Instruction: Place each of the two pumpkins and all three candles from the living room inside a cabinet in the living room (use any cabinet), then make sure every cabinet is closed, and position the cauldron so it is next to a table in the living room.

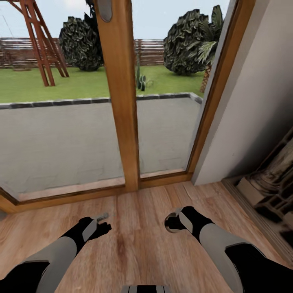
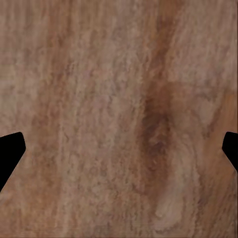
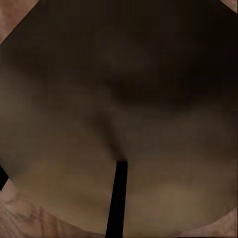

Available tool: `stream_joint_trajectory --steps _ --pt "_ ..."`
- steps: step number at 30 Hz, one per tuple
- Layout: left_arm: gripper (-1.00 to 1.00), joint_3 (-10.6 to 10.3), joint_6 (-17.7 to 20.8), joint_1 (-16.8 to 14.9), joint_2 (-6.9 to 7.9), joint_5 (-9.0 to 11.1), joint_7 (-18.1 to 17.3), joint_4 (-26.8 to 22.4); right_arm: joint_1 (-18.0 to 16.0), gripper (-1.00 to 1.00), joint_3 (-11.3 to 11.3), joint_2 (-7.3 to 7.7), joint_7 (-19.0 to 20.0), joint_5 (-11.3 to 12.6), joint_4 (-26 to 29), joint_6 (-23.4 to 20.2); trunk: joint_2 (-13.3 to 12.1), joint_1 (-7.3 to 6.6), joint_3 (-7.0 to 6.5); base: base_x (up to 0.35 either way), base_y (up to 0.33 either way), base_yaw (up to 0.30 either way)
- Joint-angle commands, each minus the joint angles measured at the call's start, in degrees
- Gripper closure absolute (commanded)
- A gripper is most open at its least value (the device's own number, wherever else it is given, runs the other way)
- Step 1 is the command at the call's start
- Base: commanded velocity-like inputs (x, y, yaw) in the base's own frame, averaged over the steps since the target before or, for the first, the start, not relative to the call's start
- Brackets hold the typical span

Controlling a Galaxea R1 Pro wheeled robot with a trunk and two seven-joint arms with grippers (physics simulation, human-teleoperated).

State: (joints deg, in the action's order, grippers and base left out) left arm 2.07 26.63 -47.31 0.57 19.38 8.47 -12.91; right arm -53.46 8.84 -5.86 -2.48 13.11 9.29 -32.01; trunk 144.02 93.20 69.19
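Note:
My right gripper point(image 1: 182, 217) hangs low over the wood-plank floor point(image 1: 138, 244). Its fingers point(image 3: 117, 198) are closed together on the rim of a dark, wide-mouthed pot, the cauldron point(image 3: 119, 99). In the head view the cauldron point(image 1: 171, 224) is a small black curve at the fingertips. In the right wrist view its dim brown inside spreads wide, with bare floor at the corners. My left gripper point(image 1: 102, 223) point(image 2: 119, 148) is open over bare planks, with nothing between its fingers. The pumpkins, candles, cabinet and table are out of view.
A tall glass door with a thick wooden post point(image 1: 122, 101) and sill stands directly ahead, with a paved terrace and garden outside. A white wall point(image 1: 252, 101) closes the right side. The stone base of the fireplace point(image 1: 272, 179) is at the right edge.

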Motion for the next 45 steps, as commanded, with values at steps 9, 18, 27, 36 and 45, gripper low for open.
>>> stream_joint_trajectory --steps 9,18,27,36,45 --pt "-1.00 0.3 -0.8 0.0 0.47 0.4 -2.3 0.2 0.1 1.00 0.5 0.01 -0.5 0.6 0.1 -0.2 -0.1 -0.24 -1.95 0.000 0.000 -0.291" --pt "-1.00 0.3 -0.8 0.0 0.46 0.5 -2.7 0.2 0.1 1.00 0.4 0.06 -0.5 0.6 0.1 -0.4 -0.1 -0.24 -1.95 -0.107 0.000 -0.139" --pt "-1.00 0.2 -0.8 0.0 0.36 0.5 -2.6 0.2 0.1 1.00 0.4 0.06 -0.4 0.6 0.1 -0.7 -0.1 -0.24 -1.95 -0.296 0.000 -0.189" --pt "-1.00 0.2 -0.9 0.0 0.17 0.5 -2.5 0.2 0.1 1.00 0.4 0.06 -0.4 0.6 0.1 -0.8 -0.1 -0.24 -1.95 -0.311 0.000 -0.288" --pt "-1.00 0.2 -1.2 0.0 0.13 0.4 -2.5 2.0 0.1 1.00 0.5 0.06 -0.5 0.6 0.1 -0.8 -0.2 -0.34 -2.84 -0.081 0.000 -0.295"
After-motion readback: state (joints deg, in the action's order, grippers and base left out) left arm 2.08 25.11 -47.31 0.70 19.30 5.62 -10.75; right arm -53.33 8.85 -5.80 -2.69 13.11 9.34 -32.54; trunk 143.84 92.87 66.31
